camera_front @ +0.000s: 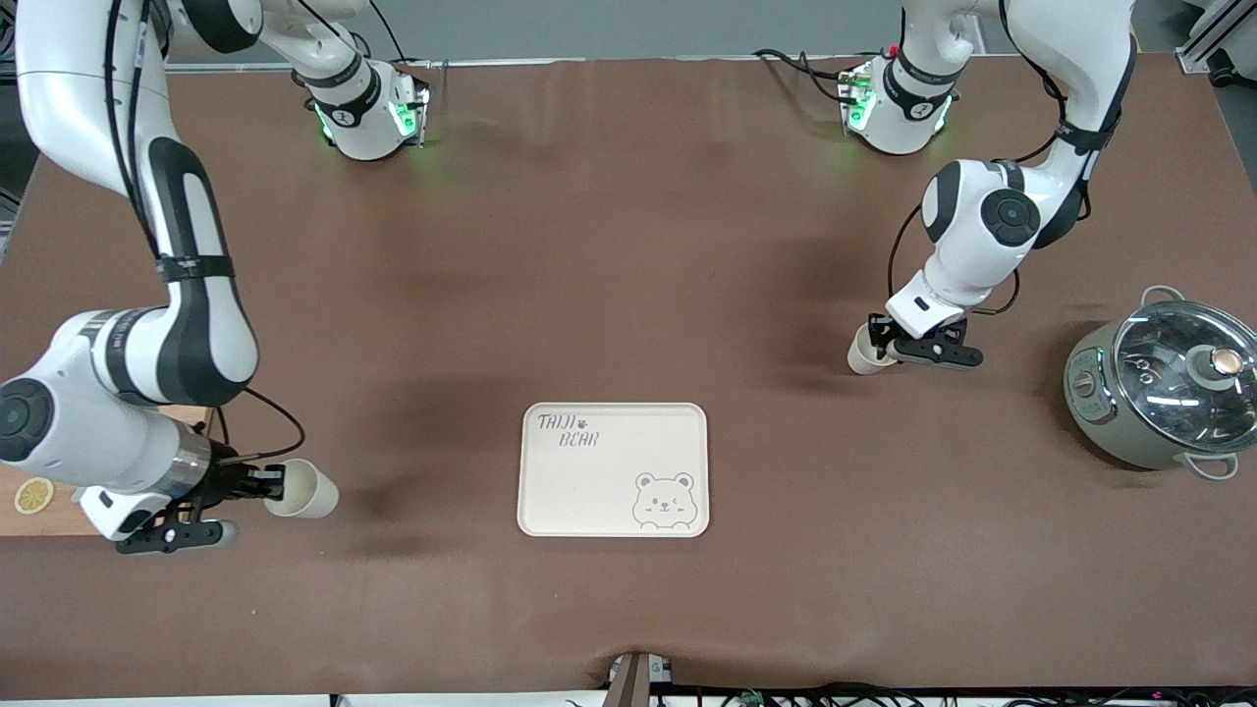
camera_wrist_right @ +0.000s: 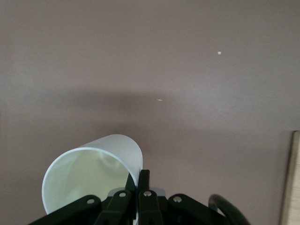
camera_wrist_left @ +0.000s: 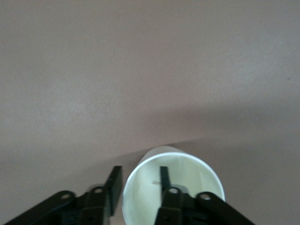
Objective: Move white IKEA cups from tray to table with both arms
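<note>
One white IKEA cup (camera_front: 861,355) rests on the brown table toward the left arm's end. My left gripper (camera_front: 879,339) is at its rim. In the left wrist view the left gripper (camera_wrist_left: 139,169) is open: one finger (camera_wrist_left: 114,185) stands outside the cup (camera_wrist_left: 187,171) with a gap to the wall, and the other is inside it. The second white cup (camera_front: 309,491) hangs tilted on its side over the table at the right arm's end. My right gripper (camera_front: 273,481) is shut on its rim. The right wrist view shows the right gripper (camera_wrist_right: 140,173) pinching the wall of that cup (camera_wrist_right: 89,173).
A cream tray (camera_front: 589,491) printed with a bear lies mid-table, nearer the front camera. A grey-green pot with a glass lid (camera_front: 1169,383) stands at the left arm's end. A wooden board with a lemon slice (camera_front: 34,494) lies under the right arm.
</note>
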You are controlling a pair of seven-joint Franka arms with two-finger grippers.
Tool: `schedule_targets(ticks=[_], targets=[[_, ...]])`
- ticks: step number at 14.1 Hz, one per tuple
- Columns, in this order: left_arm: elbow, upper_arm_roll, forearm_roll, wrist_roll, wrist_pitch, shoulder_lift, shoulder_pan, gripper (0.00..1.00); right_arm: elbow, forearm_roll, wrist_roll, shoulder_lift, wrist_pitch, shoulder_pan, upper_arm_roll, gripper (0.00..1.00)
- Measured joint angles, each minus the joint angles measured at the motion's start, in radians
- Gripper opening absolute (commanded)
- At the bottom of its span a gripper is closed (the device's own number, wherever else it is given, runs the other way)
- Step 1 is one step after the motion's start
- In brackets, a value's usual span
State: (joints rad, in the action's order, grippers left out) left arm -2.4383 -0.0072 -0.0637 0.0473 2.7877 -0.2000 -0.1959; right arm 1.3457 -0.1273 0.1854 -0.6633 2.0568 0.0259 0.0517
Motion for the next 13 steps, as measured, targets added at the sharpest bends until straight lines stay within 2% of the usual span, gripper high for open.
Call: schedule_targets(ticks=[2, 3, 6, 7, 11, 12, 13], targets=[[0.045, 0.0, -0.001, 0.0, -0.099, 0.017, 0.003, 1.0, 0.011, 0.0, 0.065, -0.015, 0.0, -0.039, 0.0, 0.0], [0.093, 0.001, -0.001, 0.0, -0.212, 0.033, 0.004, 1.0, 0.013, 0.0, 0.086, -0.029, 0.001, -0.059, 0.0, 0.0], [0.316, 0.002, -0.002, -0.004, -0.593, 0.076, 0.006, 1.0, 0.015, -0.001, 0.111, -0.082, 0.004, -0.091, -0.001, 0.0], [0.39, 0.002, -0.002, -0.01, -0.661, 0.078, 0.006, 1.0, 0.015, -0.001, 0.114, -0.1, 0.005, -0.092, -0.001, 0.0], [0.621, 0.002, -0.003, -0.062, -0.754, 0.001, 0.005, 1.0, 0.01, -0.002, 0.121, -0.146, 0.006, -0.092, -0.004, 0.0], [0.68, 0.002, -0.003, -0.068, -0.779, -0.035, 0.005, 1.0, 0.01, -0.002, 0.121, -0.146, 0.006, -0.093, -0.004, 0.29], [0.737, 0.002, -0.003, -0.069, -0.799, -0.073, 0.005, 1.0, 0.01, -0.002, 0.121, -0.146, 0.007, -0.093, -0.004, 0.88]])
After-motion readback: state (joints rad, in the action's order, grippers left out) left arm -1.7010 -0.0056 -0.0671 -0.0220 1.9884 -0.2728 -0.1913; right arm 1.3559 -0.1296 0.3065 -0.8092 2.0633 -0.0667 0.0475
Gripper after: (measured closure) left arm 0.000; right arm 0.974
